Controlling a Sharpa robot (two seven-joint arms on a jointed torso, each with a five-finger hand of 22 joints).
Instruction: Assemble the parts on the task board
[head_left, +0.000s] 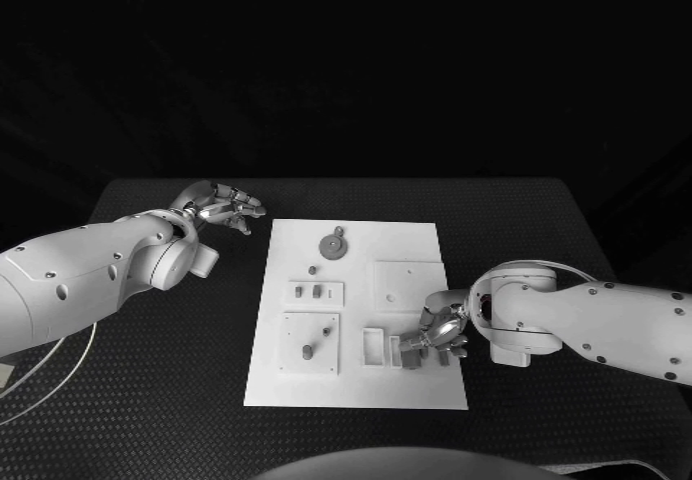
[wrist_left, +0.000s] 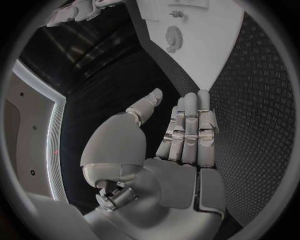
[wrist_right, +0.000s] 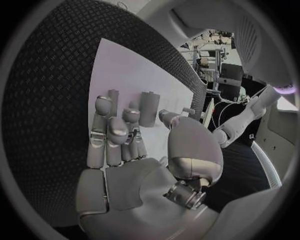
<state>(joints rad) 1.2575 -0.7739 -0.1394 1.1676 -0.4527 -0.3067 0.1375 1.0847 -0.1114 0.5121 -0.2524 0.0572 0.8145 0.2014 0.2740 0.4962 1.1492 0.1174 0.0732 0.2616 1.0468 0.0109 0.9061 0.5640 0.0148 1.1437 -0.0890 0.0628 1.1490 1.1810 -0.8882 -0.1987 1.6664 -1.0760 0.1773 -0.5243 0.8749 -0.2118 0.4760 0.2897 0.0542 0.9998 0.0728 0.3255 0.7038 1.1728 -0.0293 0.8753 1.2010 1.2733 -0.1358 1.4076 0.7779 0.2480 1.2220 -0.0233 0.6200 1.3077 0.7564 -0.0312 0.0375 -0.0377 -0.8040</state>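
Right hand (head_left: 441, 335) hovers, fingers apart, holding nothing, over small rigid pegs (head_left: 413, 353); likely light, pinch their sides. Left hand (head_left: 224, 208) is open too.

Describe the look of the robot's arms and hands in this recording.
Both arms are smooth white shells with rounded joints and small dark screw dots. A thin cable loops beside the left arm. The left hand and right hand are silver metal, with segmented fingers.

black table (head_left: 173, 330) with a dimpled surface; all around it lies dark.
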